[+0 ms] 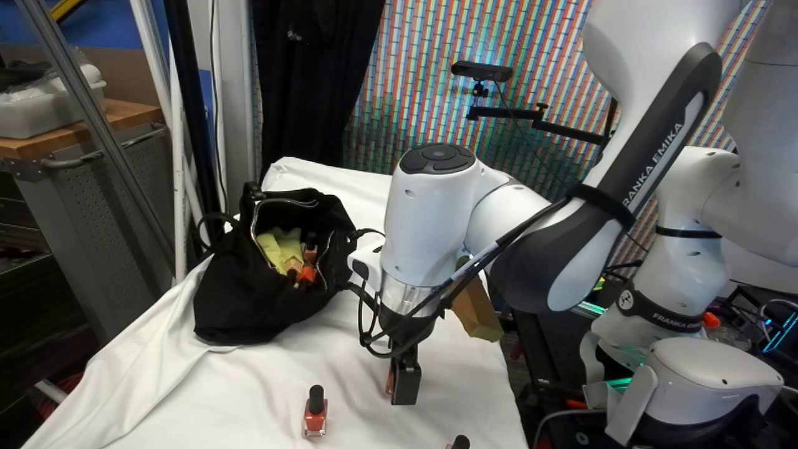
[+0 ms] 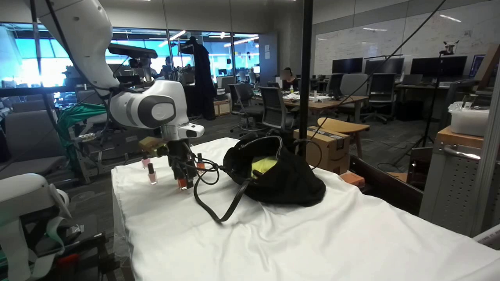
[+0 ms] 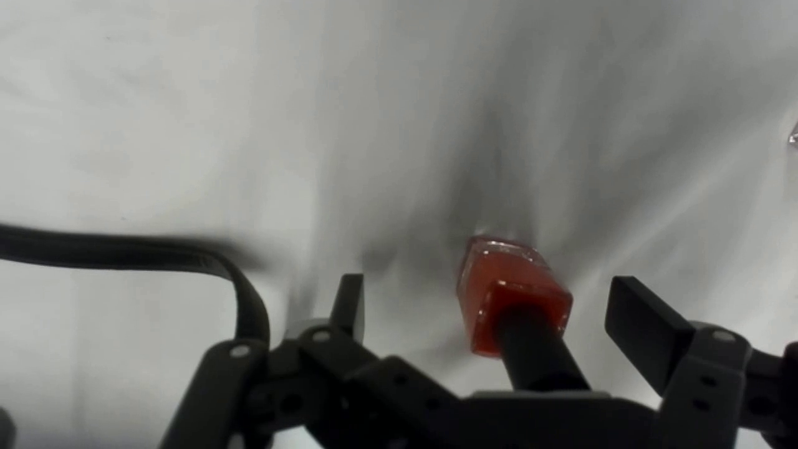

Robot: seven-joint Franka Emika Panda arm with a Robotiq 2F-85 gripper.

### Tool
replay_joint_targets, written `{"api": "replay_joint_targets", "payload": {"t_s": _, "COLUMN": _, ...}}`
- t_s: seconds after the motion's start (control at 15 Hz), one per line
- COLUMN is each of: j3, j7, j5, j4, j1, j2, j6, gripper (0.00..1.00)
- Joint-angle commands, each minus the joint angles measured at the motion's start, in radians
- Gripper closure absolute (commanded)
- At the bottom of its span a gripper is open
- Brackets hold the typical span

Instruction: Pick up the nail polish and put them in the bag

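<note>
While the gripper (image 3: 486, 299) hangs low over the white sheet (image 3: 156, 112), its fingers (image 3: 648, 330) stand spread, with a red bottle (image 3: 505, 280) between them. In the wrist view a gap shows on both sides of it, the narrower toward the right of the picture, and its black cap (image 3: 539, 355) points back toward the palm. A glassy sliver (image 3: 793, 137) is cut off at the right edge, too little to name.

Another red one, the second bottle (image 1: 315, 418), stands upright apart from the gripper in both exterior views. In an exterior view two pink bottles (image 2: 152, 178) stand on the gripper's other side, one behind the other. The white arm (image 1: 430, 218) reaches down from above.

The bag (image 1: 249, 312), black and slumped, sits unzipped on the sheet. Inside lie a yellow wad (image 1: 280, 246) and red-orange bottles (image 1: 307, 274), their number hard to tell. Its handle (image 2: 220, 219) loops onto the sheet near the gripper and crosses the left of the wrist view.

Past the sheet, in an exterior view, stand a metal cart (image 1: 100, 212) and a camera (image 1: 483, 70) before a striped backdrop (image 1: 411, 93). In an exterior view come a cardboard box (image 2: 330, 150), chairs (image 2: 275, 109), a person (image 2: 289, 82) and a whiteboard (image 2: 386, 43).
</note>
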Motion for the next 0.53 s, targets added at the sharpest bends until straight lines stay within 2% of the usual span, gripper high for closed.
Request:
{"api": "replay_joint_targets", "payload": {"t_s": 0.0, "j3": -0.013, "j7": 0.019, "j5": -0.009, "j4": -0.006, "j1": 0.011, "j2": 0.007, "j6": 0.032, "gripper": 0.0}}
{"api": "replay_joint_targets", "payload": {"t_s": 0.47, "j3": -0.016, "j7": 0.024, "j5": -0.012, "j4": -0.003, "j1": 0.012, "j2": 0.013, "j6": 0.033, "gripper": 0.0}}
